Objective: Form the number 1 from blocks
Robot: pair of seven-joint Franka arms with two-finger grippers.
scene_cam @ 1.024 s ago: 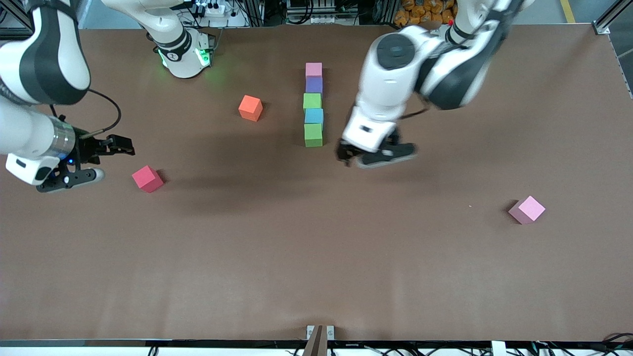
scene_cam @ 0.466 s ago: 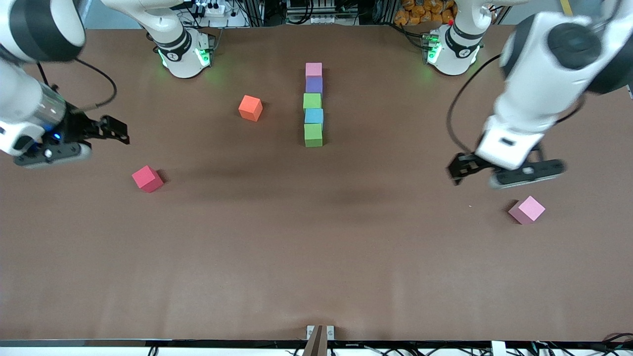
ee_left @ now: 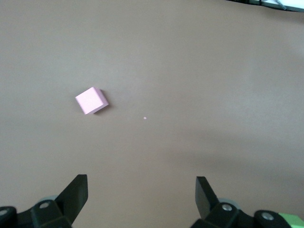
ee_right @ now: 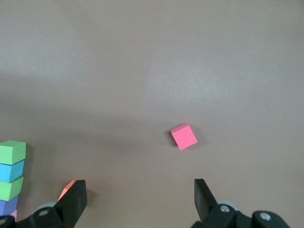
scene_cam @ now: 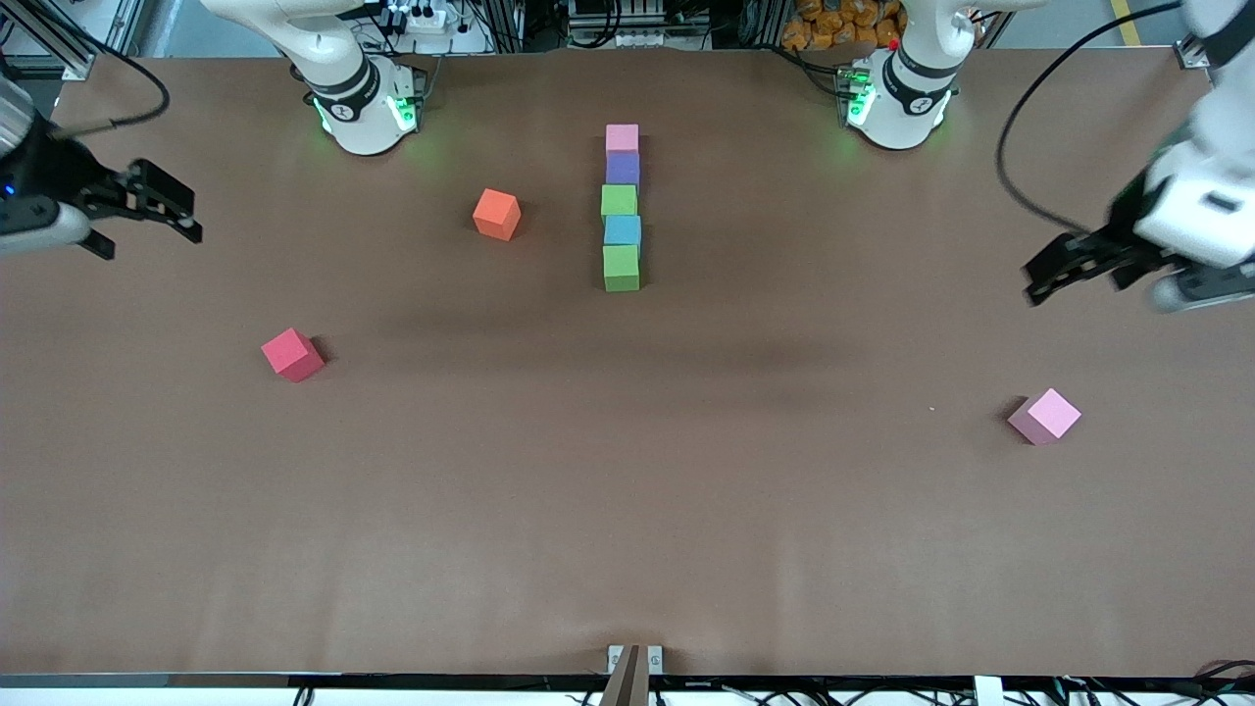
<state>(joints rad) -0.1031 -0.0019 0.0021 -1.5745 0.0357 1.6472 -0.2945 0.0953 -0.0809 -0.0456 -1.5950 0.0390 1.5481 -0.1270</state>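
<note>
Five blocks stand in a straight touching column at mid-table: pink (scene_cam: 622, 137) farthest from the front camera, then purple (scene_cam: 623, 169), green (scene_cam: 619, 200), light blue (scene_cam: 623, 230) and green (scene_cam: 621, 268) nearest. The right wrist view catches part of that column (ee_right: 11, 171). My left gripper (scene_cam: 1077, 267) hangs open and empty over the table's left-arm end. My right gripper (scene_cam: 145, 227) hangs open and empty over the right-arm end. Nothing lies between the jaws of the left gripper (ee_left: 141, 190) or of the right gripper (ee_right: 140, 192).
A second pink cube (scene_cam: 1045, 416) lies loose near the left arm's end, also seen as the pink cube (ee_left: 91, 100). An orange cube (scene_cam: 496, 214) sits beside the column toward the right arm's end. A red cube (scene_cam: 292, 354) lies nearer the camera, seen too as the red cube (ee_right: 184, 136).
My left gripper has swung away from beside the column out to the left arm's end of the table. My right gripper has risen higher over the table. No block has moved.
</note>
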